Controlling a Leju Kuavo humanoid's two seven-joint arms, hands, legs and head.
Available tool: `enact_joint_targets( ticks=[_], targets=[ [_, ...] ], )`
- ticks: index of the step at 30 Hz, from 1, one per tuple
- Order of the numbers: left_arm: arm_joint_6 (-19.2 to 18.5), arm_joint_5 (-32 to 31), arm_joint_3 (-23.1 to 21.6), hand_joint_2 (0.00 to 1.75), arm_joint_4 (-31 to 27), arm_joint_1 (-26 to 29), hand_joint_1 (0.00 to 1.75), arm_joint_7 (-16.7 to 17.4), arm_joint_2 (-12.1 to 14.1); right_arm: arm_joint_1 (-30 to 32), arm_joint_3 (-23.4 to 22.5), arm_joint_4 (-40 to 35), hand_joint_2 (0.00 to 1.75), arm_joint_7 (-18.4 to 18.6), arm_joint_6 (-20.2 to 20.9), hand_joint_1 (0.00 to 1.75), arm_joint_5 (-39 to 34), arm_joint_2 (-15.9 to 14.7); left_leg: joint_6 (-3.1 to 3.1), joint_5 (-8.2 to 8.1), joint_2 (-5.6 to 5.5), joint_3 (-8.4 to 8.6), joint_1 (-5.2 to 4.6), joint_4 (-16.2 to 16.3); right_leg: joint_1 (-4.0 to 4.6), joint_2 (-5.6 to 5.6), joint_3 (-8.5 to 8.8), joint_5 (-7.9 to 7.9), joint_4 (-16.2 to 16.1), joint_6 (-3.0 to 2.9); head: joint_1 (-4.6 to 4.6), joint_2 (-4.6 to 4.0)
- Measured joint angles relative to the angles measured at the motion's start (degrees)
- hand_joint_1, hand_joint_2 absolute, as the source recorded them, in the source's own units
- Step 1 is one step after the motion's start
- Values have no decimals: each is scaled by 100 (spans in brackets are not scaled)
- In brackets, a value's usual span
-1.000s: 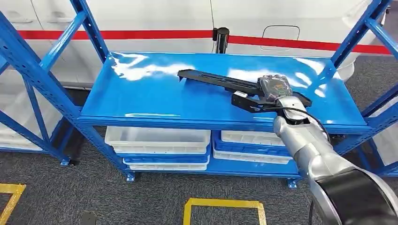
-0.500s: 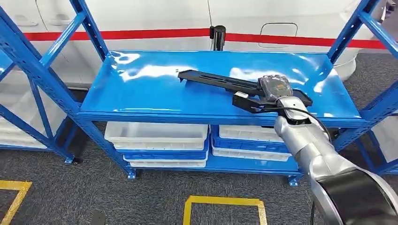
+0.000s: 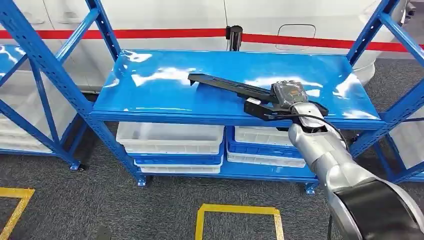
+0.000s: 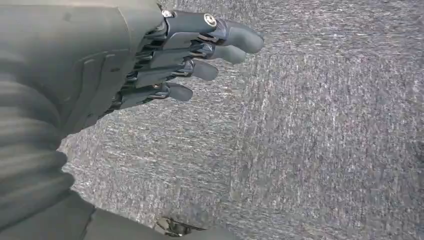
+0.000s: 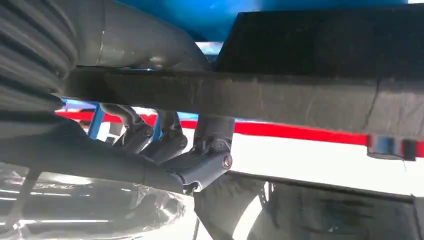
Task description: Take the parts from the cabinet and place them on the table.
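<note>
Our right hand (image 3: 289, 95) grips the black part (image 3: 235, 88) (left hand (image 4: 165, 55) empty, fingers apart); we should lift level off the shelf (image 3: 165, 100).

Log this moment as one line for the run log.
right hand: grips long black part | part: on blue shelf | left hand: open, over carpet | table placement: pending

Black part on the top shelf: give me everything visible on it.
The black part is a long, flat, matte bar, plastic by the look, lying diagonally across the glossy blue shelf. Its far end turns down in a small lip; the near end widens into a forked bracket. The right hand grips it near that end, fingers wrapped around the bar in the right wrist view. Whether it is lifted cannot be told.
</note>
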Motion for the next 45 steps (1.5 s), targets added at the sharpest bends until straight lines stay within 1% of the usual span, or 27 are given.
enact_joint_targets(
  ticks=[1,3,5,6,8,9,13,14,16,18,20,21,23,24,25,28,29,31,32,34,35,37,38,39,40,43,45],
  targets=[
    [0,2,0,175,0,0,0,4,-2,-9,0,-2,175,-11,0,175,2,6,52,59,5,-74,1,5,-7,0,-150,-266,365,-62,11,0],
    [0,-9,-2,175,0,3,0,4,-7,17,-2,0,175,-65,-11,175,-28,4,54,153,7,-210,-15,11,-18,0,-498,-739,1356,-94,9,0],
    [0,-20,-2,175,0,11,0,7,-11,25,-39,0,175,-118,-26,175,-72,-2,40,236,0,-325,-24,19,-24,0,-535,-819,1695,-9,13,0],
    [0,-24,-2,175,0,18,0,11,-17,17,-59,-4,175,-160,-42,175,-100,-2,28,272,-5,-369,-25,22,-28,-1,-322,-721,1440,49,6,0],
    [0,-42,-2,175,0,21,0,15,-28,-18,-94,-17,175,-210,-74,175,-137,-2,-17,321,-11,-443,-25,58,-35,-13,408,-432,327,129,13,0],
    [0,-55,-2,175,0,21,0,15,-28,-40,-107,-37,175,-236,-98,175,-162,-2,-41,336,-10,-489,-34,101,-40,-29,713,-453,-172,95,17,0],
    [0,-72,-2,175,0,37,0,24,-28,-81,-212,-77,175,-265,-144,175,-218,-15,-177,450,-23,-596,-63,147,22,4,628,-349,-168,-38,9,0],
    [0,-72,-2,175,0,52,0,24,-20,-84,-232,-79,175,-282,-146,175,-232,-17,-206,442,-37,-654,-34,178,-137,-6,615,-290,-200,-124,15,0],
    [-2,-74,-2,175,2,78,0,24,-26,-101,-236,-92,175,-286,-149,175,-231,-15,-286,-122,-44,-833,4,686,-106,-19,535,-208,-198,-238,-13,0],
    [-2,-77,-2,175,0,74,0,24,-22,-111,-251,-103,175,-299,-157,175,-238,-13,-375,-683,-45,-1145,45,1665,-95,-16,444,-131,-193,-251,-11,0],
    [-13,-105,-4,175,2,76,0,33,-22,-101,-282,-103,175,-310,-179,175,-277,-24,-418,-812,-43,-1208,81,2127,-94,-14,353,-61,-185,-220,-13,0],
    [-17,-136,-11,175,0,75,0,44,-22,-100,-306,-103,175,-321,-186,175,-299,-44,-426,-681,-41,-1021,104,1911,-97,-7,306,-23,-174,-199,-13,0],
    [-26,-153,-28,175,0,64,0,44,-20,-109,-343,-109,175,-321,-188,175,-317,-94,-403,-329,-39,-319,126,892,-104,-6,255,12,-145,-149,-15,0],
    [-31,-169,-31,175,0,59,0,44,-20,-118,-367,-120,175,-321,-188,175,-323,-118,-373,-288,-51,10,127,396,-104,-10,248,27,-130,-125,-13,0],
    [-44,-186,-33,175,0,53,0,46,-17,-132,-391,-138,175,-321,-192,175,-332,-150,-348,-355,-57,90,93,258,-76,-13,209,61,-134,-74,-7,0],
    [-66,-205,-42,175,0,57,0,59,-13,-158,-459,-173,175,-365,-223,175,-410,-216,-240,-259,-56,-8,23,286,-95,-24,192,182,-189,70,-33,0],
    [-68,-214,-46,175,0,55,0,59,-13,-151,-490,-190,175,-402,-241,175,-428,-247,-148,-175,-47,-29,13,188,-57,-18,189,233,-236,144,-35,0],
    [-68,-214,-59,175,-2,34,0,59,-28,-171,-525,-212,175,-466,-317,175,-452,-319,21,14,-2,-105,38,78,-43,-19,-70,-174,157,20,0,0],
    [-68,-212,-61,175,-2,30,0,59,-24,-177,-547,-221,175,-479,-330,175,-463,-348,28,64,-1,-178,24,78,-49,-19,-233,-448,600,-39,4,0],
    [-68,-210,-61,175,-2,29,0,55,-24,-155,-581,-232,175,-540,-323,175,-483,-380,53,174,0,-326,-3,85,-55,-19,-539,-851,1547,-46,2,0],
    [-68,-210,-59,175,-2,31,0,57,-24,-142,-599,-234,175,-560,-321,175,-494,-396,49,225,0,-390,-13,86,-55,-19,-554,-869,1723,-1,2,0],
    [-68,-208,-61,175,-2,30,0,55,-31,-141,-621,-271,175,-582,-321,175,-513,-411,30,323,-4,-516,-25,93,-49,-19,-197,-637,1311,105,4,0],
    [-68,-210,-61,175,-2,30,0,52,-35,-153,-636,-308,175,-590,-321,175,-520,-415,5,371,-5,-579,-26,100,-49,-20,177,-460,758,144,0,0],
    [-68,-210,-61,175,-2,29,0,52,-35,-175,-656,-341,175,-592,-321,175,-522,-417,-24,412,-6,-629,-29,124,-50,-25,566,-390,196,133,2,0],
    [-68,-210,-61,175,-2,28,0,52,-35,-205,-660,-370,175,-592,-317,175,-529,-428,-62,441,-8,-700,-66,152,-18,-19,853,-534,-221,76,4,0],
    [-68,-210,-59,175,0,34,0,50,-39,-223,-693,-402,175,-588,-306,175,-540,-470,-145,600,-20,-750,-57,142,63,-2,689,-428,-151,-14,13,0],
    [-66,-203,-61,175,0,48,0,46,-33,-213,-715,-409,175,-579,-306,175,-557,-479,-215,523,-49,-835,-21,211,-94,-26,639,-316,-176,-127,9,0]
  ],
)
